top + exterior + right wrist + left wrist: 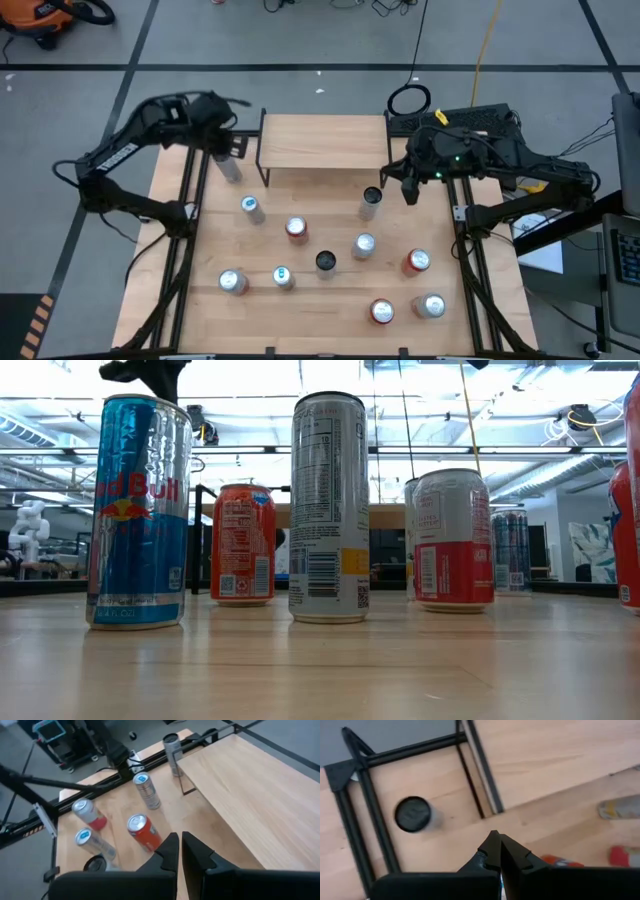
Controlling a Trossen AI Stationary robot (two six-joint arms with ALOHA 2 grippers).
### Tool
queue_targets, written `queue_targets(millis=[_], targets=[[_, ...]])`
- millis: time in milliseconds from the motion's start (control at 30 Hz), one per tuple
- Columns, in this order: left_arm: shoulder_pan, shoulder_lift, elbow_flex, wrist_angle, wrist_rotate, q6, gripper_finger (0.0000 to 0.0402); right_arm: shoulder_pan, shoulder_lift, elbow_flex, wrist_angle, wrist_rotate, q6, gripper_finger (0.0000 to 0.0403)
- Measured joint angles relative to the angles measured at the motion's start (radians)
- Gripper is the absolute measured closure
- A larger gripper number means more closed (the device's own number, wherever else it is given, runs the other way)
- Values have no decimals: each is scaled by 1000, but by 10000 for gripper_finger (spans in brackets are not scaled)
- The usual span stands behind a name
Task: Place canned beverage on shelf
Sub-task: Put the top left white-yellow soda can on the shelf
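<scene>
My light-wood shelf on thin black legs (322, 142) stands bare-topped at the desk's (330, 320) far edge; both my grippers' fingers are pressed together, holding nothing.

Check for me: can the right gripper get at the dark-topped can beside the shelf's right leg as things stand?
Probably yes. The right gripper hangs just right of that can, nothing stands between them, and the shelf sits behind it. Its fingers are shut, so they must open first.
</scene>
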Motion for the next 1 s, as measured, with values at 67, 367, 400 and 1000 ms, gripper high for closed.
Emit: queue_targets(millis=[67, 367, 400, 1000], targets=[[60, 5, 0, 0, 15, 84, 401, -8, 1, 0, 0, 0, 31, 403], [249, 44, -41, -34, 108, 269, 359, -10, 3, 0, -123, 2, 54, 403], [257, 52, -47, -50, 110, 268, 340, -12, 5, 0, -128, 2, 54, 403], [340, 160, -53, -81, 40, 259, 81, -17, 22, 0, -128, 31, 1, 403]])
